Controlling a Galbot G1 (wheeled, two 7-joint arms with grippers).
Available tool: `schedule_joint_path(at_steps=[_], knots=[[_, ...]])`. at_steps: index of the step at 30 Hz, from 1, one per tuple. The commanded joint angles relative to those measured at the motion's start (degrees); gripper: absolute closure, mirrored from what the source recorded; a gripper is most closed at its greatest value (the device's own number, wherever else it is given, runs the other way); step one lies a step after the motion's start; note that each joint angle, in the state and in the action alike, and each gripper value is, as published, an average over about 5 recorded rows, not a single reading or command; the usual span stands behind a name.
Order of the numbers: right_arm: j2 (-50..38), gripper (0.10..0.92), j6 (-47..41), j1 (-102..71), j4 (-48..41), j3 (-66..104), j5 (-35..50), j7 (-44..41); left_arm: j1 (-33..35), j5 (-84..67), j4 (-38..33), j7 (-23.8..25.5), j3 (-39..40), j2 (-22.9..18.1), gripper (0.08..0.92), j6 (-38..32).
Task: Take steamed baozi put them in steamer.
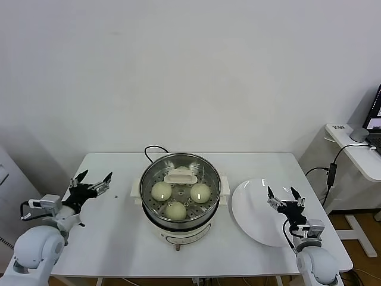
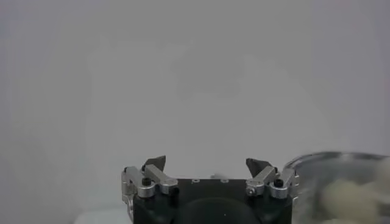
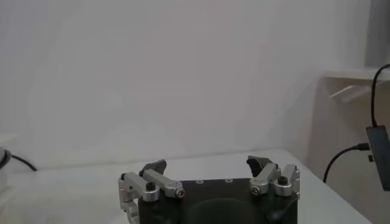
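**Inspector:** Start with the steamed baozi (image 1: 176, 200). Where are they?

**Assistant:** Three smooth, round, cream-white buns lie on the perforated floor of the steamer (image 1: 214, 179). A fourth may be behind the cream handle of the glass lid (image 1: 181, 175), which rests over the basket; I cannot tell. The basket is wide, shiny stainless steel on a white cooker base with a black cord.

**Inspector:** And the white plate (image 1: 250, 208)?

**Assistant:** Flat, round, glossy, bare of buns, just right of the steamer on the white table (image 1: 119, 238).

**Inspector:** Grippers?

**Assistant:** The left gripper (image 1: 92, 183) hangs over the table left of the steamer, well apart from it, jaws spread wide, holding nothing. The right gripper (image 1: 284, 195) hovers over the plate, jaws equally wide, empty.

**Inspector:** Stage?

**Assistant:** Loading appears finished. In my judgement nothing remains to pick; what is left is at most parking both arms.
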Motion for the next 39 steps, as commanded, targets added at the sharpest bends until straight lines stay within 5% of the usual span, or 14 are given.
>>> schedule_joint_path(at_steps=[1, 39], knots=[[-0.1, 0.203, -2.4, -0.7, 0.8, 0.5, -0.3, 2.2, 0.6, -3.7, 9.9, -1.0, 0.6, 0.9, 0.177, -1.2], [-0.8, 0.203, -3.4, -1.3, 0.1, 0.8, -1.5, -1.1, 1.2, -1.6, 9.0, -1.4, -0.3, -2.0, 0.177, -1.2]])
